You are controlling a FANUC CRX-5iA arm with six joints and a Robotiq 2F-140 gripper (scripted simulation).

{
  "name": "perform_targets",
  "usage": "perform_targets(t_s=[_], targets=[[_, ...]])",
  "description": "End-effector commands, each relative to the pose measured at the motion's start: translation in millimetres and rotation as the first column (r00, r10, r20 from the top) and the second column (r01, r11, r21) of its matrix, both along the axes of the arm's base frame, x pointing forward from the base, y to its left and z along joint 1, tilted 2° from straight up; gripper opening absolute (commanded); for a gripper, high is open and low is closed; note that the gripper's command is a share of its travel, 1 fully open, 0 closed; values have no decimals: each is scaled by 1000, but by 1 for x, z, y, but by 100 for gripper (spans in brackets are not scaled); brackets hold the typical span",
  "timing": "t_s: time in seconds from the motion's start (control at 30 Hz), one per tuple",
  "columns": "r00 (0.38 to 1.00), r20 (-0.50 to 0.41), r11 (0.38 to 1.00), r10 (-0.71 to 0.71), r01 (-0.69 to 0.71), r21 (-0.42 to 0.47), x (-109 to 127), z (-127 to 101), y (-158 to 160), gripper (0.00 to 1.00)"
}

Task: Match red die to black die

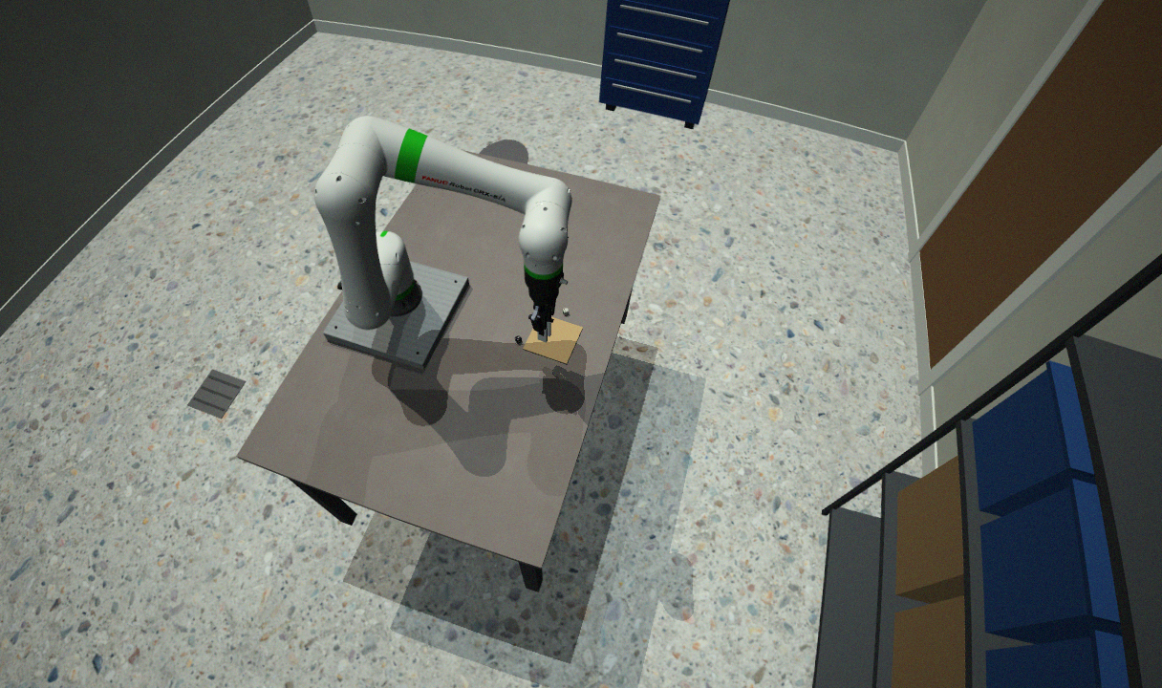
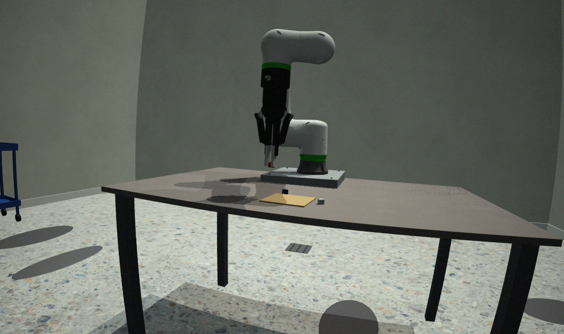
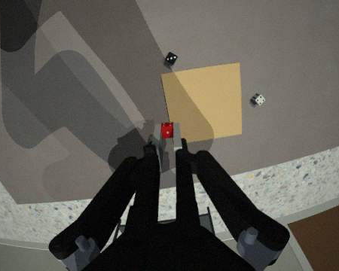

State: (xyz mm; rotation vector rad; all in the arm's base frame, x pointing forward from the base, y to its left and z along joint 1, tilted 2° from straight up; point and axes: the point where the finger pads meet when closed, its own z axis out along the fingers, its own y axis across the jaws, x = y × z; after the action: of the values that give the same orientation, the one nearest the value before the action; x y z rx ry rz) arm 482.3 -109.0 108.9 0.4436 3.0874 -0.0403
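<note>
My gripper is shut on the red die and holds it in the air well above the table. In the wrist view the red die's larger visible face shows one pip; a narrow face beyond it shows pips too small to count surely. The yellow mat lies beyond and to the right of the fingertips in the wrist view. The black die sits on the table just off one mat corner, three pips on top.
A white die sits on the table off another side of the mat, four pips on top. The arm's base plate stands on the table, on the black die's side of the mat.
</note>
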Motion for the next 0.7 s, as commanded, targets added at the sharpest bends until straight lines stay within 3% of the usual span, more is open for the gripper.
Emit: perform_targets(t_s=[0.0, 0.4, 0.5, 0.6, 0.67], targets=[[992, -4, 992, 127, -127, 5, 5, 0, 11, 7], [860, -15, 860, 510, -510, 1, 19, -2, 52, 7], [810, -17, 810, 587, -587, 1, 22, -3, 61, 7], [807, -18, 807, 590, -590, 1, 22, -3, 62, 7], [762, -20, 762, 648, -648, 0, 24, -3, 69, 7]])
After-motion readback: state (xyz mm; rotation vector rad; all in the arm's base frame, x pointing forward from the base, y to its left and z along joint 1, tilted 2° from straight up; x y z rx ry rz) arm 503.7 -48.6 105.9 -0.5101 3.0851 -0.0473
